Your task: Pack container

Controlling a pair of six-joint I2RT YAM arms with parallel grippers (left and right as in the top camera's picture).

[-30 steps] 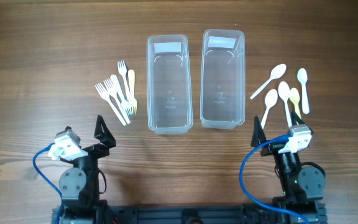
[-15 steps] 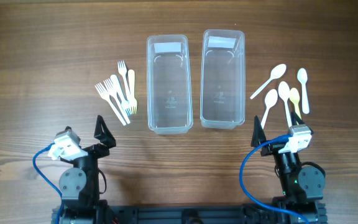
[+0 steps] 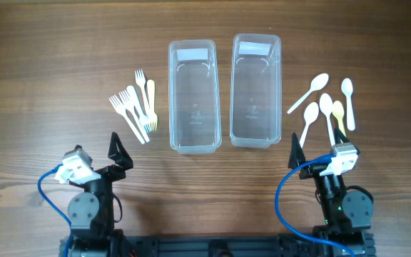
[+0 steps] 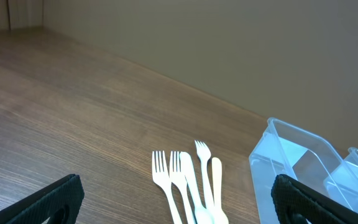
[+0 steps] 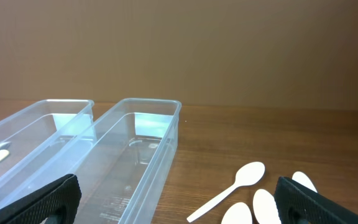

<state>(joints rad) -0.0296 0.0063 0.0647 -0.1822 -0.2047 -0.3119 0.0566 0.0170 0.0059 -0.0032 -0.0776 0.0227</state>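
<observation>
Clear plastic is sitting mid-table: the left container (image 3: 193,96) and right container (image 3: 256,89) are lying side by side with a narrow gap between them. The left gripper (image 3: 97,157) is hanging back at the near edge, jaws spread wide, with the forks (image 3: 135,103) just ahead, beside the left container. The right gripper (image 3: 320,153) is gaping wide too (spoons (image 3: 323,103) fanned right in front). Bare wooden table (image 3: 48,57) is stretching out beyond both heaps.
</observation>
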